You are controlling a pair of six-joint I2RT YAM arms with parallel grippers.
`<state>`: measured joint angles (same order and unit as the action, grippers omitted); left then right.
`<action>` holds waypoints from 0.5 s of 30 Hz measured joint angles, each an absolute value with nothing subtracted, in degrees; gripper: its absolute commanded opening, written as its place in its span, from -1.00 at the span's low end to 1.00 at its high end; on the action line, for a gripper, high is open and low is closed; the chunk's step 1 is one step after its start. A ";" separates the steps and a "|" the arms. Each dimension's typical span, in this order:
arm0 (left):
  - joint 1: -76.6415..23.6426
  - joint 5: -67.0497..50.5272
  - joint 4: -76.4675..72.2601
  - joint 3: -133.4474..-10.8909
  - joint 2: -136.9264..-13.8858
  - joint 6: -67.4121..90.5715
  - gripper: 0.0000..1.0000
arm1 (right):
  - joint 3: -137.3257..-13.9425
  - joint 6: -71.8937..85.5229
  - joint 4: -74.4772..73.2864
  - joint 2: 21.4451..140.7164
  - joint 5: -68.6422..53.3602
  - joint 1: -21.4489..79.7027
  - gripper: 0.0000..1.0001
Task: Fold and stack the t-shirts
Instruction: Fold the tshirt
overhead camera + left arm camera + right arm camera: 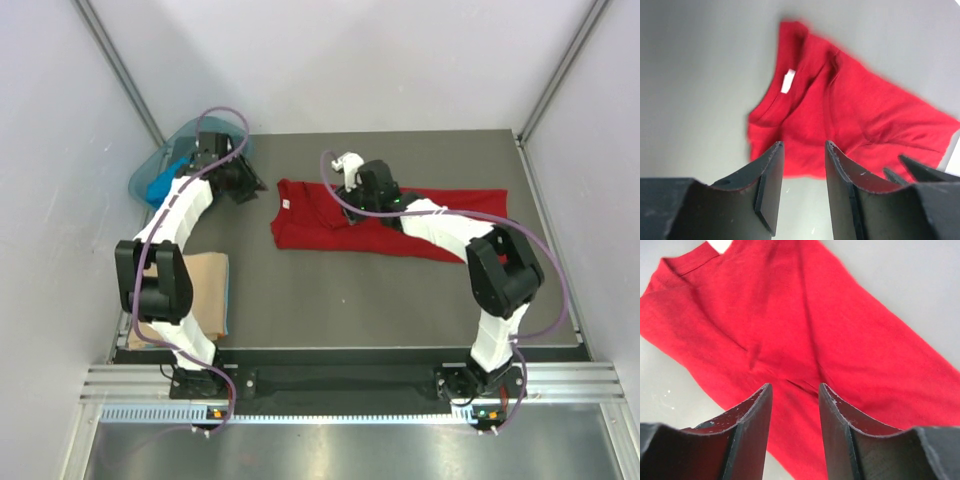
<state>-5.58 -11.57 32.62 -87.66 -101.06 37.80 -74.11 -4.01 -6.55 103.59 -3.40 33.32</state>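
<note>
The deep red t-shirt (pixel 400 230) lies spread across the middle of the table, with its white neck label (pixel 788 81) at its left end. It fills the right wrist view (pixel 805 325). My left gripper (pixel 248 188) hovers open and empty just left of the shirt's collar, and its jaws (pixel 802 150) frame the shirt's near edge. My right gripper (pixel 350 210) is open and empty above the shirt's left half, and its jaws (pixel 794 390) are over a crease. The tan t-shirt (pixel 200 285) lies folded at the front left. The blue t-shirt (pixel 160 188) is bunched in the basin.
The translucent teal basin (pixel 150 165) stands at the back left corner, under the left arm. White walls with metal rails close in the table on three sides. The table's front edge runs along the arm bases.
</note>
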 measured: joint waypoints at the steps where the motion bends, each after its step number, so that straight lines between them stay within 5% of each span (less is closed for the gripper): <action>1: -5.37 -11.99 32.03 -84.79 -99.70 38.00 -0.14 | -74.89 -4.71 -6.46 104.64 -2.96 34.15 -0.15; 15: -6.70 -23.55 25.28 -67.11 -99.92 41.04 -0.17 | -82.02 -12.03 -6.87 115.42 0.25 40.40 -0.16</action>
<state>-6.70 -23.55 25.28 -67.11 -99.92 41.04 -82.02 -12.03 -6.87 115.42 0.25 40.40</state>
